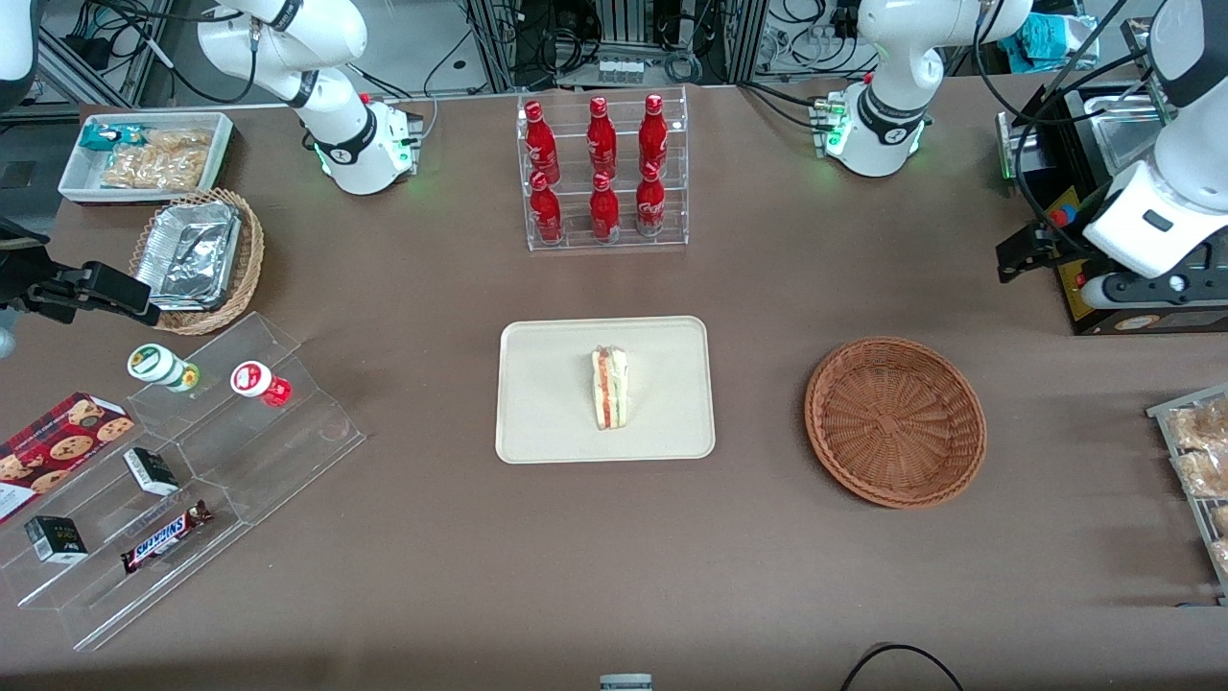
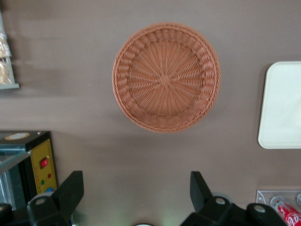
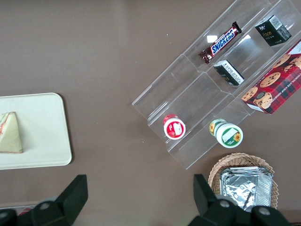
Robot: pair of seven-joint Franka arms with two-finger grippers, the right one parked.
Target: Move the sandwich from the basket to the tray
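Clear acrylic stepped display stand [image 1: 173,480] sits nearest the front camera, toward the parked arm's end of the brown surface [image 1: 614,576]; it carries a Snickers bar [image 1: 165,536], two small dark boxes and two round-lidded cups.

Small triangular clear-wrapped sandwich [image 1: 609,387], white bread with red and green filling on its cut edge, lies near the middle of the flat cream rectangular tray [image 1: 547,422] at the surface's centre.

Round reddish-brown woven wicker basket [image 1: 895,420] is beside that tray, toward the working arm's end, apart from it, nothing inside.

Left arm's gripper [image 2: 136,195] hangs above the surface, farther from the front camera than the basket. Its two black fingers [image 2: 70,190] are spread wide with nothing between them.

Clear rack of red bottles [image 1: 602,168] stands farther from the front camera than the tray.
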